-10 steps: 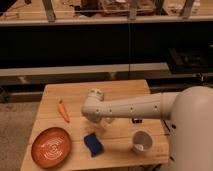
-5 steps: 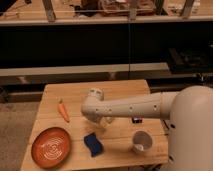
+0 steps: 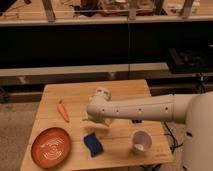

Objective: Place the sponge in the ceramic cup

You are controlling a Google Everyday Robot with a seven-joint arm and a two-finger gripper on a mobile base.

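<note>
A blue sponge (image 3: 93,144) lies flat on the wooden table (image 3: 120,92) near its front edge. To its right stands the white ceramic cup (image 3: 141,141), upright with its mouth open. My white arm reaches in from the right, and its gripper (image 3: 98,121) hangs just above and slightly behind the sponge, to the left of the cup. The wrist housing hides most of the gripper.
An orange plate (image 3: 50,146) with white rings sits at the front left corner. A carrot (image 3: 63,111) lies near the left edge. Behind the table run dark shelves and a counter.
The arm has shifted slightly to the right and up, bringing the gripper no closer to the sponge. Sponge, cup, plate and carrot have not moved.
</note>
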